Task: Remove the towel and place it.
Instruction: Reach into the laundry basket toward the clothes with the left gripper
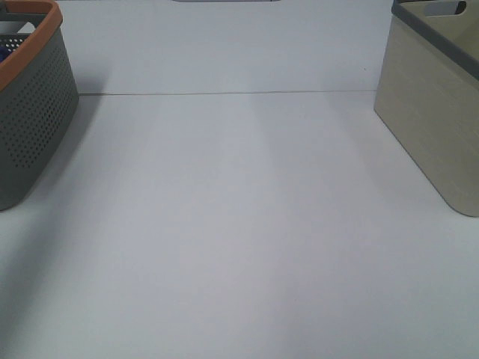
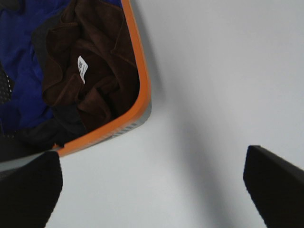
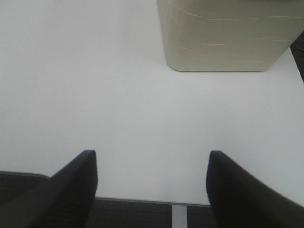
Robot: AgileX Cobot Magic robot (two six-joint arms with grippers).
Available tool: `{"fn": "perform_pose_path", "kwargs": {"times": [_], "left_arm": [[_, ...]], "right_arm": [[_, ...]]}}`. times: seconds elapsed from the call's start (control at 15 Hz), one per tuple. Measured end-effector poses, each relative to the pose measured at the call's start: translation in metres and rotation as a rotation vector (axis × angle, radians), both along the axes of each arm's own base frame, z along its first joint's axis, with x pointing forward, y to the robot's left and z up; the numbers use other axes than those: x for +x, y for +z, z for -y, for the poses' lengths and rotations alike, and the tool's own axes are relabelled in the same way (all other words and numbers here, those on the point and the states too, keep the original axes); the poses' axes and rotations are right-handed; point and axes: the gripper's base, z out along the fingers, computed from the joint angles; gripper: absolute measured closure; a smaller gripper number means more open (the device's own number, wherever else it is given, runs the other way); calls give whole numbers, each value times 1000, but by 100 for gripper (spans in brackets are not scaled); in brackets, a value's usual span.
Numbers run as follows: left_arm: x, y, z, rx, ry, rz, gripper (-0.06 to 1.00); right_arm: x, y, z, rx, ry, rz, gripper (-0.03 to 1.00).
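Observation:
The dark reddish-brown towel (image 2: 97,71) lies crumpled in the grey basket with an orange rim (image 2: 142,90), its small white tag (image 2: 82,68) facing up, on top of blue cloth (image 2: 19,61). That basket stands at the far left in the exterior high view (image 1: 34,112); the towel is hidden there. My left gripper (image 2: 152,187) is open and empty, above the table beside the basket's corner. My right gripper (image 3: 152,187) is open and empty over the table's near edge, short of the beige basket (image 3: 223,35). Neither arm shows in the exterior high view.
The beige basket with a dark grey rim (image 1: 438,105) stands at the right of the white table (image 1: 239,224). A seam (image 1: 224,93) runs across the back of the table. The table's front edge and dark floor (image 3: 142,213) show under the right gripper.

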Motion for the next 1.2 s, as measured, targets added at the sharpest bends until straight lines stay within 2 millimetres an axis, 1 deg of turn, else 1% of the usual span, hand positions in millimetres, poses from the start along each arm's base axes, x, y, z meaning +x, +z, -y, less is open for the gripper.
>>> {"fn": "perform_pose_path", "kwargs": {"times": [0.07,0.27,0.33,0.47,0.53,0.6,0.67,0.87,1.13,1.2], "left_arm": [[10,-2,-1,9,-15,-10,-5],[67,-17,-6,106,-170,-42,-5],[88,-24,-13,134,-206,-51,-5],[123,-29,-28,189,-241,-36,-4],[132,-30,-32,195,-240,-28,-4],[146,-32,-41,209,-237,-14,-4],[170,-54,-57,221,-243,-43,-4],[189,-99,-83,257,-323,-136,-2],[193,-125,-107,285,-380,-189,2],[196,-133,-109,280,-386,-205,3]], "right_arm": [[0,0,0,0,0,0,39],[0,0,0,5,-3,0,39],[0,0,0,6,-3,0,39],[0,0,0,6,-3,0,39],[0,0,0,6,-3,0,39],[0,0,0,6,-3,0,39],[0,0,0,6,-3,0,39],[0,0,0,6,-3,0,39],[0,0,0,6,-3,0,39],[0,0,0,7,-4,0,39]]}}
